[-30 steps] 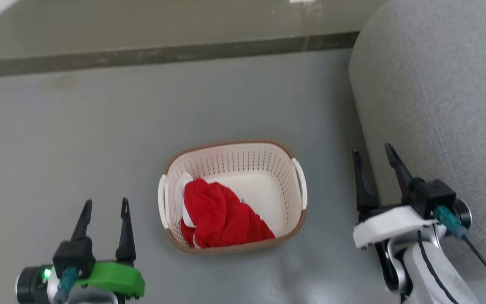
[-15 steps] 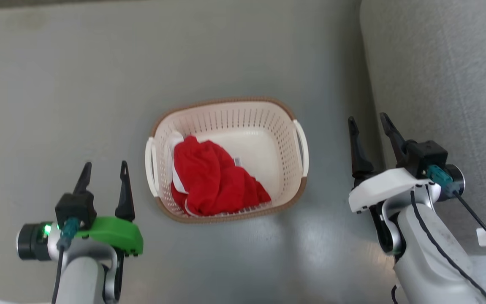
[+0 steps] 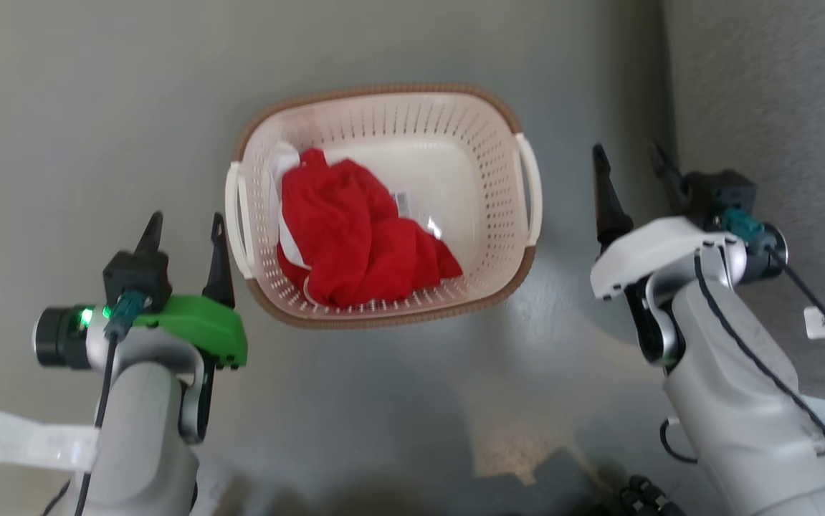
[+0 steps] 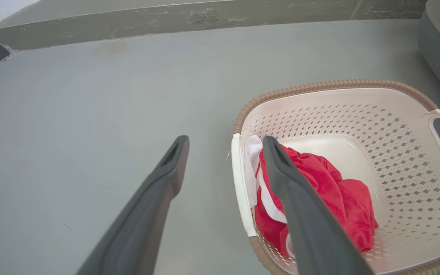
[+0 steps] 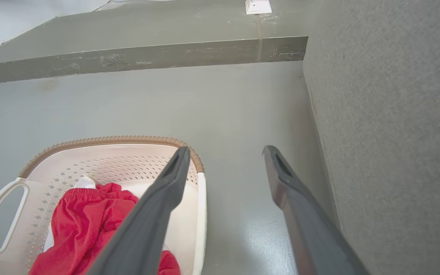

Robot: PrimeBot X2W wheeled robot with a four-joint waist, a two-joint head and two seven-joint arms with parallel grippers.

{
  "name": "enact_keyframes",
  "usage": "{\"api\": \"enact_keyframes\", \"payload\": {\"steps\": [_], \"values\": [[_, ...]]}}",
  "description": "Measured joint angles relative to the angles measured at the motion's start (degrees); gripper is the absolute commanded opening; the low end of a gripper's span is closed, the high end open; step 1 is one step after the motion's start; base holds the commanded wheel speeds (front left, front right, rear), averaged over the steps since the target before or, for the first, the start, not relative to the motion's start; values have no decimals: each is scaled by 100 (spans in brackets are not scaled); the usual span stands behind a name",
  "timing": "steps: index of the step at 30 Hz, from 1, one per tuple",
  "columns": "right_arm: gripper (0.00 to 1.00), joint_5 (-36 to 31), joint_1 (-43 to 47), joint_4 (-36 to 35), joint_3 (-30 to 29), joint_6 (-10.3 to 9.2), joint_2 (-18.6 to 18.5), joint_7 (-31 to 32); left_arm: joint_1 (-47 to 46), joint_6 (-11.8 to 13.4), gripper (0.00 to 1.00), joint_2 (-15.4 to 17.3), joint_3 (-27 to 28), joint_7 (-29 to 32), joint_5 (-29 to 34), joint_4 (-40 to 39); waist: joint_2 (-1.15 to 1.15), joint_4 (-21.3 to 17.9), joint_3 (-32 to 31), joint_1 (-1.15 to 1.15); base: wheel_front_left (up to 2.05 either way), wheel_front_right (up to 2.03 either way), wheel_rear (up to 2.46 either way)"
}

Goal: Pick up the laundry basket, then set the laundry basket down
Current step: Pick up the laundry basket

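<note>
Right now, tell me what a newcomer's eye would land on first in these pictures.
The bright red garment stands out first, bunched toward the robot's left side of the cream laundry basket, which sits on the grey floor. Next come the two dark-fingered arms flanking the basket: the left end effector and the right end effector, both open, each beside one white handle.

Left gripper (image 4: 224, 142), jaws apart, above the near handle of the laundry basket (image 4: 338, 114), red garment (image 4: 342, 191) inside, grey floor (image 4: 90, 114) beneath.
</note>
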Motion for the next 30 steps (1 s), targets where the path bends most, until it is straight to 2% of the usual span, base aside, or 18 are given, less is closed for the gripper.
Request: {"api": "enact_keyframes", "payload": {"steps": [12, 19, 30], "values": [[100, 359, -1025, 516, 388, -3, -48, -2, -1060, -107, 100, -58, -372, -29, 55, 541, 0, 170, 1142, 0, 0, 0, 0], [100, 417, -1273, 938, 588, -4, -57, -3, -1449, -132, 100, -77, -435, -152, 54, 1001, 0, 287, 1677, 0, 0, 0, 0], [100, 501, -1540, 1324, 797, -4, -63, -4, -1740, -156, 100, -124, -537, -211, -14, 1483, 0, 389, 1944, 0, 0, 0, 0]]}}
